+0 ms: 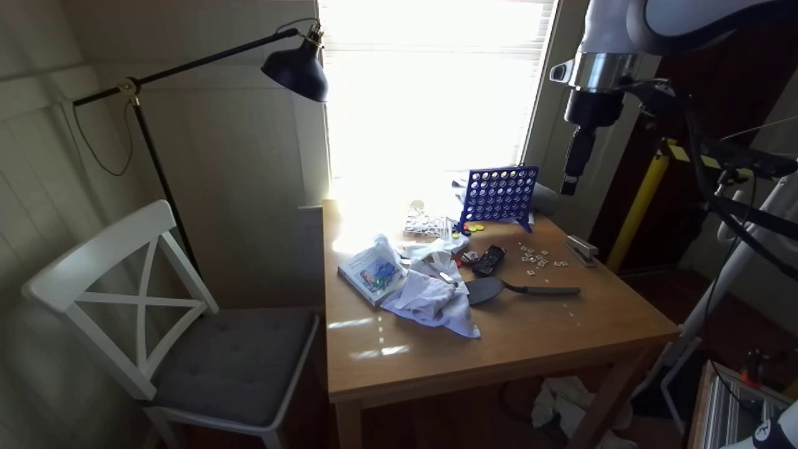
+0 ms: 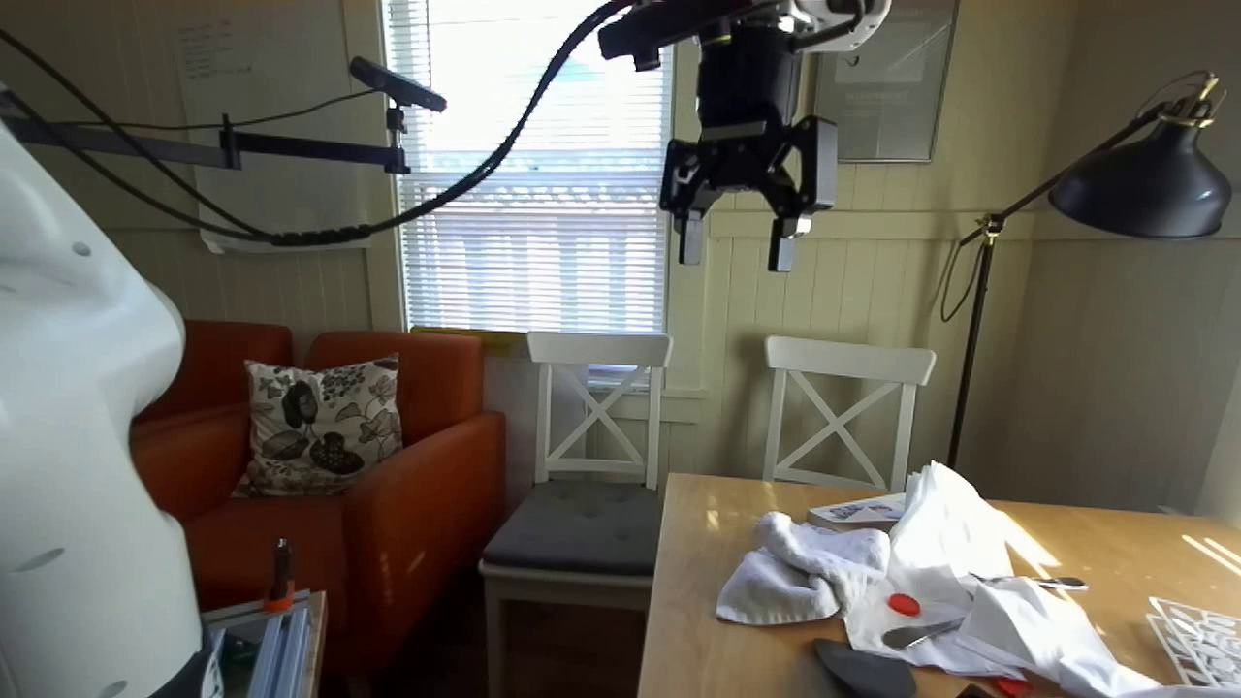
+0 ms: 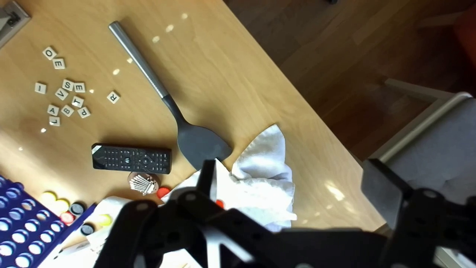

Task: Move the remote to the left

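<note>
In wrist view, remote lies on table, below letter tiles, left of spatula's blade. Grid rack stands lower left; cloth lies just beside blade, right. Stapler upper left.

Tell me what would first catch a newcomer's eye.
Probably the glaring window behind the table in an exterior view, with the blue grid rack standing before it. Next, the fingers, spread apart in midair; then, in the wrist view, the black remote lying near the spatula.

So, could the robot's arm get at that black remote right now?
Probably yes: the gripper hangs open and nothing lies on the remote, though the small tined piece close beside it might crowd the grip.
</note>
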{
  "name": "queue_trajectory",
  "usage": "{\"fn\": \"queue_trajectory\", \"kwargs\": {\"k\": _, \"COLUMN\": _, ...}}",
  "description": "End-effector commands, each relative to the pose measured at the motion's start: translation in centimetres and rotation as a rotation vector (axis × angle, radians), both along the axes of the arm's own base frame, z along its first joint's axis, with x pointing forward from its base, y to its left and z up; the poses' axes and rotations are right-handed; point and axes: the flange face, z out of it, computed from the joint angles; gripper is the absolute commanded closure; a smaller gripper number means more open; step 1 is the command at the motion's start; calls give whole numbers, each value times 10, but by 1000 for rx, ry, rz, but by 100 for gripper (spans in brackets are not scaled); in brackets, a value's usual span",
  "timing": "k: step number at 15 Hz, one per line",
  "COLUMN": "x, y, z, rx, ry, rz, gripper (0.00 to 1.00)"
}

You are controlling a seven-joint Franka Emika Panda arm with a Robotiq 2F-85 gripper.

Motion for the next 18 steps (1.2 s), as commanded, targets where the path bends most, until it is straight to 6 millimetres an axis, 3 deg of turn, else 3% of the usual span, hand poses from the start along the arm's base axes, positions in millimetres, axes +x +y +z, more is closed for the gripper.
{"fn": "queue_trajectory", "kwargs": {"k": 1, "x": 0, "y": 0, "z": 0, "rx": 0, "ry": 2, "rz": 0, "gripper": 0}}
{"fn": "queue_trajectory", "kwargs": {"k": 5, "x": 0, "y": 0, "z": 1, "rx": 0, "ry": -1, "rz": 0, "gripper": 0}}
{"fn": "queue_trajectory", "kwargs": {"k": 7, "x": 8, "y": -8, "z": -13, "rx": 2, "ry": 24, "rz": -36, "gripper": 0}}
{"fn": "queue_trajectory", "kwargs": {"k": 9, "x": 20, "y": -22, "z": -44, "rx": 23, "ry": 79, "rz": -55, "gripper": 0}}
{"fn": "queue_trajectory", "kwargs": {"k": 13, "x": 38, "y": -81, "z": -112, "rx": 30, "ry": 193, "rz": -260, "gripper": 0}}
{"fn": "queue_trajectory", "kwargs": {"k": 18, "x": 56, "y": -181, "z": -189, "rx": 16, "ry": 223, "rz": -538, "gripper": 0}}
